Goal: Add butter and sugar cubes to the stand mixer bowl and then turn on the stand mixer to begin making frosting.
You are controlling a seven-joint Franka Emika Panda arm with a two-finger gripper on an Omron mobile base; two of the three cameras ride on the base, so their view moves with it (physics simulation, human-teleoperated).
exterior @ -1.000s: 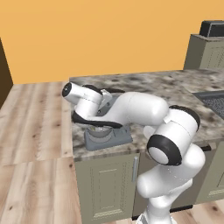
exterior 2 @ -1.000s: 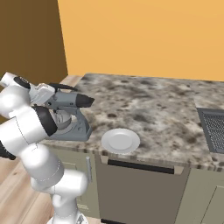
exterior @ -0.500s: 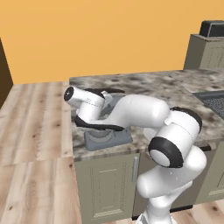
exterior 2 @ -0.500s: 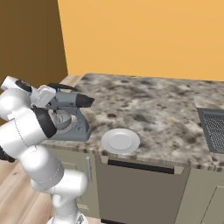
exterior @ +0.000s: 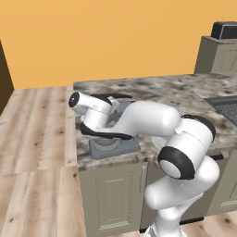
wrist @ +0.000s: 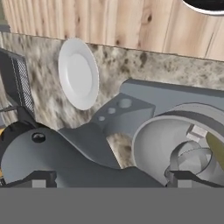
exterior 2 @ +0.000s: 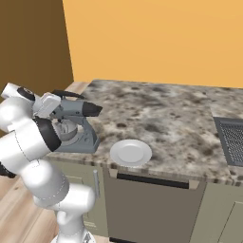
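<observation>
- The stand mixer bowl (wrist: 175, 144) sits on the stand mixer (exterior 2: 78, 123), just ahead of the gripper (wrist: 109, 177) and toward its right finger; a wire whisk (wrist: 192, 155) hangs inside it.
- The gripper's fingers (wrist: 39, 178) are spread wide on either side of the mixer's grey head, apart from it.
- A white plate (wrist: 78, 73) lies on the speckled counter (exterior 2: 161, 118) beyond the mixer base.
</observation>
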